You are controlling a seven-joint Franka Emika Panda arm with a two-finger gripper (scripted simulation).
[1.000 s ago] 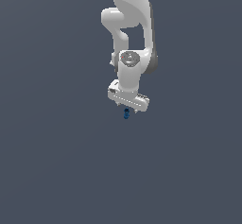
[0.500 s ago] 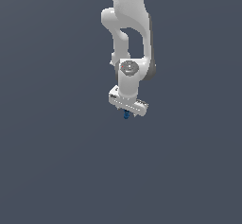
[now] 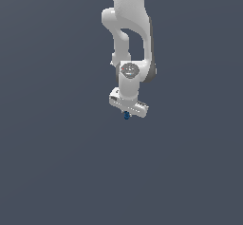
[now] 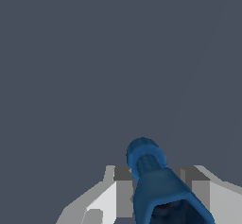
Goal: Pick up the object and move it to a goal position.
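Note:
The object [image 4: 153, 180], a small dark-blue peg with a narrow shaft and wider ends, sits between my two fingers in the wrist view, its hollow end nearest the camera. My gripper [image 4: 158, 180] is shut on it, a grey pad [image 4: 124, 190] pressing each side. In the exterior view only the peg's blue tip [image 3: 126, 116] shows, poking out below the white gripper [image 3: 127, 113]. The arm hangs down from the top of that view, and the peg is still resting on the grey surface.
A plain dark grey surface [image 3: 57, 162] fills both views. No other objects, containers or edges show.
The gripper has come down a little in the exterior view, and the wrist has moved down with it. The fingers have closed on the peg.

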